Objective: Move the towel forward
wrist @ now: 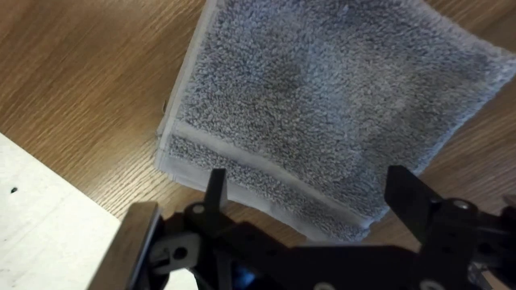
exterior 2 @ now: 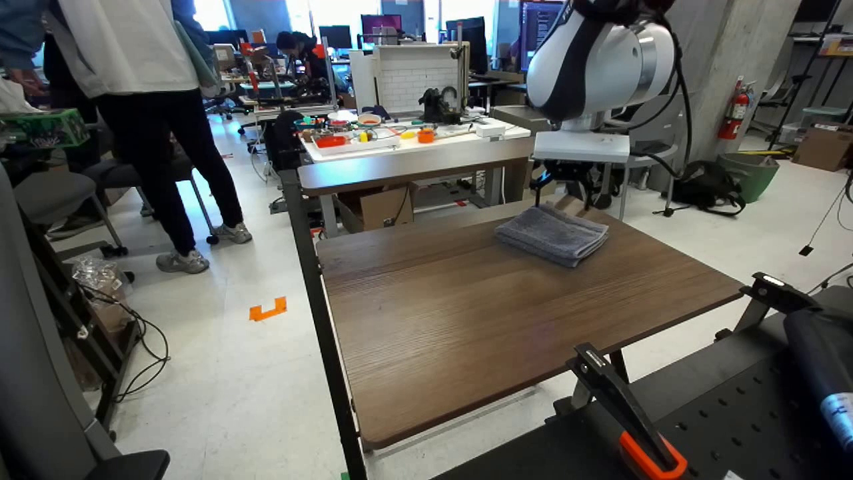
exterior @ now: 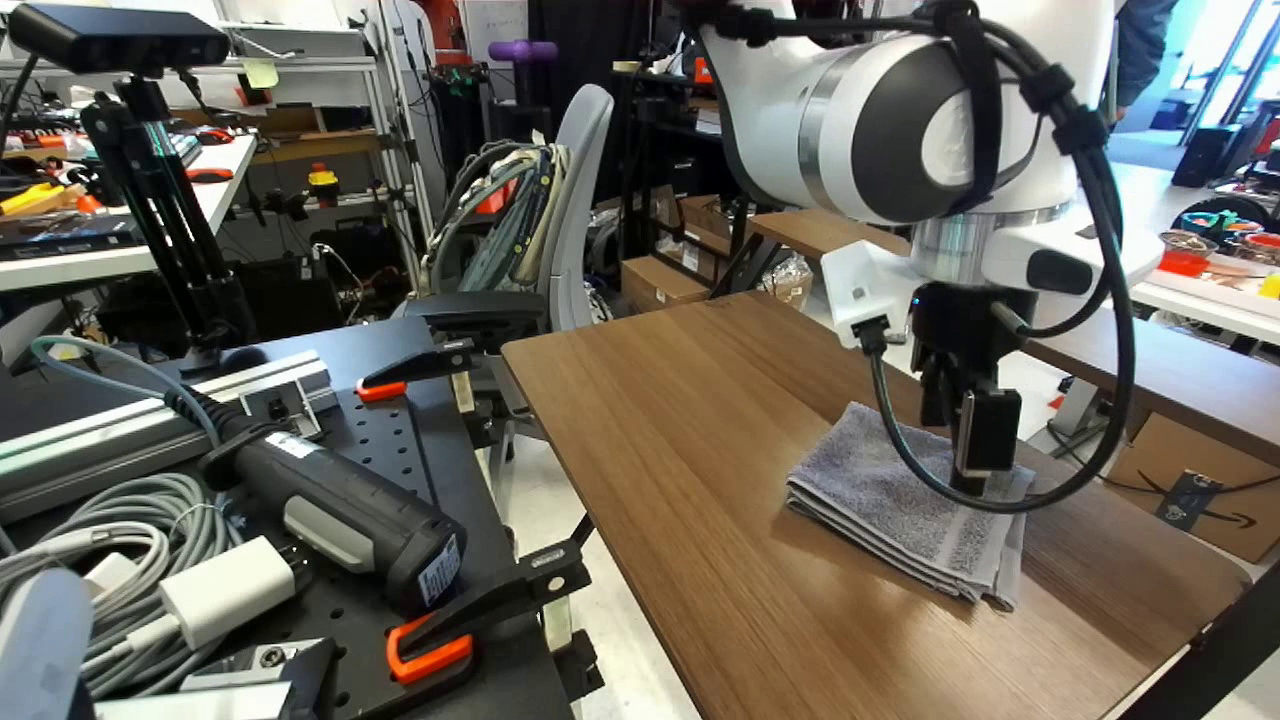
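A folded grey towel (exterior: pixel 890 500) lies flat in a layered stack on the brown wooden table (exterior: pixel 680 450). It also shows near the far edge of the table in an exterior view (exterior 2: pixel 550 237), and it fills much of the wrist view (wrist: pixel 314 88). My gripper (wrist: pixel 308 171) points down over the towel's hemmed edge and one corner. Its two black fingers are wide apart with nothing clamped between them. In both exterior views the gripper (exterior: pixel 968 475) (exterior 2: pixel 562 203) is at the towel. I cannot tell whether the fingertips touch the cloth.
A black perforated bench (exterior: pixel 390 450) with orange-black clamps (exterior: pixel 430 650), cables and a handheld tool (exterior: pixel 340 510) stands beside the table. A black post (exterior 2: pixel 326 320) runs along one table end. A grey chair (exterior: pixel 580 180) stands near the table. A person (exterior 2: pixel 153 100) stands farther off.
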You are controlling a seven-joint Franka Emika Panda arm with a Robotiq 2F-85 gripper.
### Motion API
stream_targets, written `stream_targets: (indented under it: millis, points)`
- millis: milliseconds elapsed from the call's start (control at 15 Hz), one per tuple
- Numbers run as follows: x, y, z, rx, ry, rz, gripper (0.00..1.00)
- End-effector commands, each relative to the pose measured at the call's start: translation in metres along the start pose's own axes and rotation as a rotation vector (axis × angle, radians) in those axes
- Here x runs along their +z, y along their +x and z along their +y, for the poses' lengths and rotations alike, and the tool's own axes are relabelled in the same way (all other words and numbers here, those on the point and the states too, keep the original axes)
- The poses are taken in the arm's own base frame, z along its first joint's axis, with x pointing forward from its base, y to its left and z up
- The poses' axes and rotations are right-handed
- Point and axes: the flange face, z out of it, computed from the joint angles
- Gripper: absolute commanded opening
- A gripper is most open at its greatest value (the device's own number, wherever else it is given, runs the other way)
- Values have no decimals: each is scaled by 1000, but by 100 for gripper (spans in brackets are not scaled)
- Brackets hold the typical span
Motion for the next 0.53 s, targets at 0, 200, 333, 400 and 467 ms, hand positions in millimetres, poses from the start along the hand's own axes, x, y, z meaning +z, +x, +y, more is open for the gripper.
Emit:
stream_targets:
  millis: [0, 200, 333, 400, 467]
  points:
    - [24, 1, -9, -26, -32, -8, 100]
    - [42, -15, -12, -70, -47, -22, 100]
    - [51, -33, -12, -122, -46, -54, 100]
    - [53, -44, -13, -156, -39, -64, 100]
    - [53, -52, -12, -182, -36, -71, 100]
